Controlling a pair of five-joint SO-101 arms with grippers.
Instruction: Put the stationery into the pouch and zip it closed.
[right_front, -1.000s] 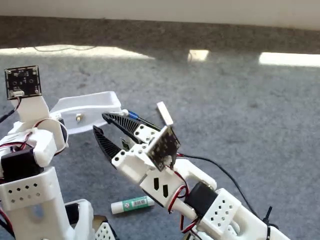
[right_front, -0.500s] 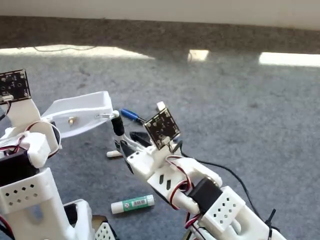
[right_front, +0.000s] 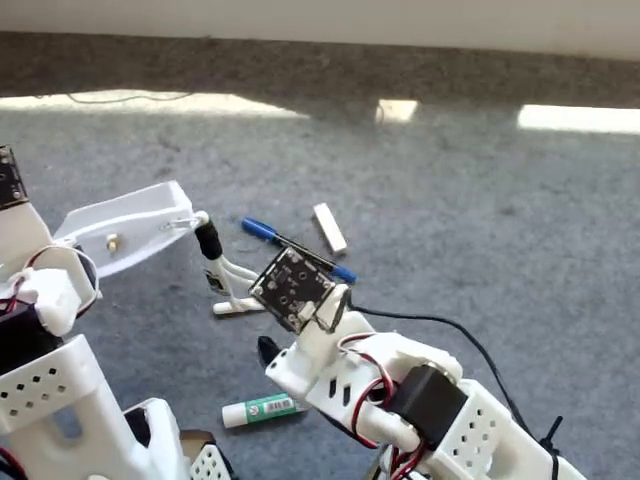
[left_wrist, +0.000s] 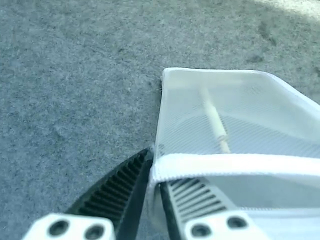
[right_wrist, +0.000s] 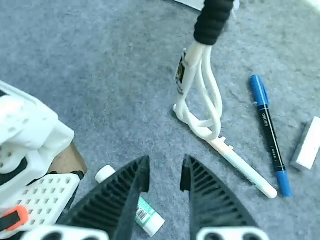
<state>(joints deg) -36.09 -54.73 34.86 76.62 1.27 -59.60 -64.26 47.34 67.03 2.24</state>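
Left wrist view: the left gripper (left_wrist: 152, 165) is clamped on the rim of the white mesh pouch (left_wrist: 235, 125), holding it above the grey carpet (left_wrist: 75, 75). The right gripper (right_wrist: 165, 162), jaws slightly parted and empty, hangs above the green-labelled white glue stick (right_wrist: 149, 219), near a blue pen (right_wrist: 267, 130) and a white block eraser (right_wrist: 306, 145).

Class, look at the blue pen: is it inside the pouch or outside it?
Outside. The blue pen lies on the carpet beside the white eraser, apart from the pouch in the left tool.
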